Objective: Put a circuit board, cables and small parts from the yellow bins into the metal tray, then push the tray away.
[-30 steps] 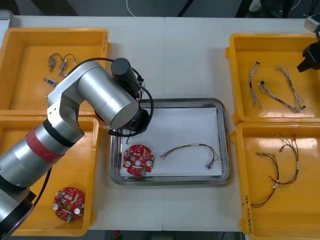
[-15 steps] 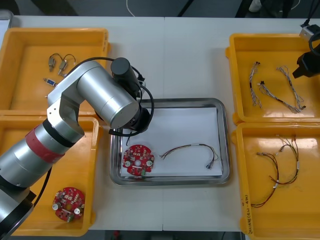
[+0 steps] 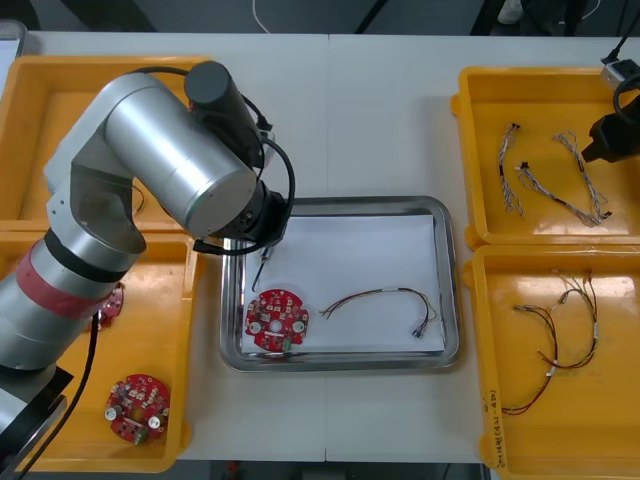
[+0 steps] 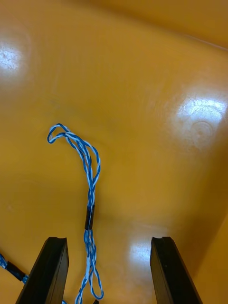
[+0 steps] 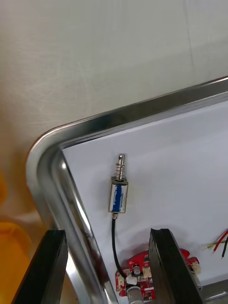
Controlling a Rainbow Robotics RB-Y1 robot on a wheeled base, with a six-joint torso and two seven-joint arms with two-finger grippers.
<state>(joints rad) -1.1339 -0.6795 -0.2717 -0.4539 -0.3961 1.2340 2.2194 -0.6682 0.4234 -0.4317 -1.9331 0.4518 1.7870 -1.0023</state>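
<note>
The near-left yellow bin (image 3: 170,300), at the lower left of the front view, holds a spare round red circuit board (image 3: 137,407).

The left arm (image 3: 170,170) reaches across the upper-left corner of the metal tray (image 3: 340,203). In the left wrist view, the left gripper (image 5: 107,273) hangs over that corner with its fingers spread and nothing held. A small metal part (image 5: 118,190) lies on the tray's white liner ahead of the gap. Judgement: the open spread suits setting the part down flat.

The part's long axis runs roughly up and down the front view, slightly tilted. Its pin end points to the tray's far rim. Its black lead (image 5: 114,242) trails back toward the circuit board in the tray (image 3: 277,320).

The red and yellow cable (image 3: 380,298) lies right of that board, arched, with its long axis across the tray.

At the upper right edge, the right arm (image 3: 612,135) hovers over the far-right bin (image 3: 480,100). The right gripper (image 4: 108,273) is spread wide and empty. A twisted blue and white cable (image 4: 90,185) runs between its fingers, lengthwise away from them, looped at the far end. Judgement: this straddle is set for closing across the strand.
</note>
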